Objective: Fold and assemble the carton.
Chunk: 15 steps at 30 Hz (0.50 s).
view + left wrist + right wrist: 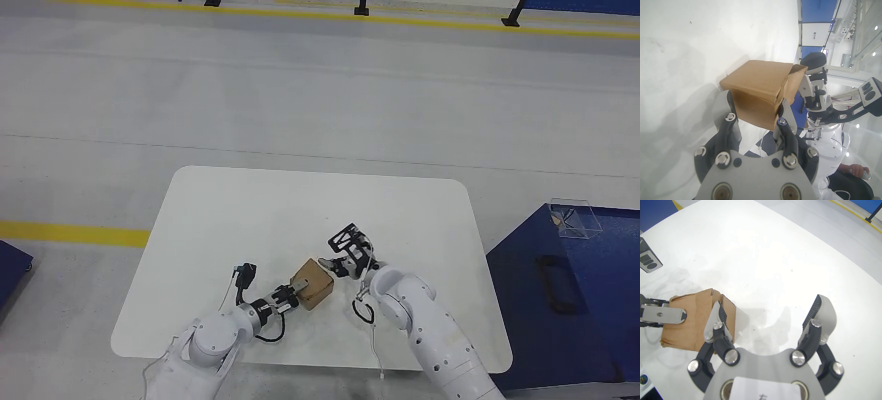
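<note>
Brown corrugated card, matte and frayed at the cut edges: the carton (pixel 313 284) sits near the front edge of the white table (pixel 250 200), btwn the two arms. It is already popped into a roughly boxy shape, w/ one end flap (pixel 796 83) standing loose and open toward the right arm.

The left gripper (pixel 755 101) is clamped onto the carton, one finger on each of two opposite faces at the end nearest it. In the right wrist view its flat metal finger (pixel 668 315) lies along a side panel. The right gripper (pixel 770 311) is spread wide w/ nothing held, just beside the carton's open end. One ribbed pad (pixel 721 311) is close to the flap, but contact can't be told from this angle.

Handling, as a judgement: light and hollow, stiff along the panels but weak at the creases. It'll prob. slide on the smooth tabletop and rack out of square if pushed w/o a brace. Too hard a squeeze mid-panel would dent it. Best hold is near corners and fold lines, where the walls back each other up. Flaps want pushing near the free edge, folding along the score. The torn corner (pixel 777 98) looks soft, so avoid loading there.
</note>
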{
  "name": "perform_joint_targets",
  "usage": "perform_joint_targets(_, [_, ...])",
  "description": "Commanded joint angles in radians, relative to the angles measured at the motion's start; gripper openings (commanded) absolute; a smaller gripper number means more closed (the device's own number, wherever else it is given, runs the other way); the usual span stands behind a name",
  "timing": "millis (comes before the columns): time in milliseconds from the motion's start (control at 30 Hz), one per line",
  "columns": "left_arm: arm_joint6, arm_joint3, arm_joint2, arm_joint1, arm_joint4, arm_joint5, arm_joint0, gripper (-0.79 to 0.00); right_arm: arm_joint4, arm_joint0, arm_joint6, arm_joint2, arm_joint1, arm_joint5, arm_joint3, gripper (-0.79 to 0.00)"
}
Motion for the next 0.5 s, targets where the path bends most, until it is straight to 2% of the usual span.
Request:
perform_joint_targets(0, [0.002,0.001,0.0,0.0,-0.001,-0.002,0.0,-0.388,0.01,-0.007,-0.016,0.007,0.002,-0.014,-0.012,0.0])
perform_joint_targets(167, [0.001,-0.001,-0.003,0.002,-0.006,-0.006,0.002,-0.366,-0.012,-0.02,-0.011,0.005,0.007,-0.049,-0.025,0.0])
perform_joint_targets(233, [0.003,-0.002,-0.003,0.002,-0.005,-0.006,0.003,-0.345,-0.015,-0.018,-0.007,0.002,0.006,-0.045,-0.02,0.0])
perform_joint_targets(467, [0.001,-0.005,-0.007,0.004,-0.012,-0.01,0.007,-0.342,-0.011,0.007,0.029,-0.018,0.0,-0.03,0.017,0.0])
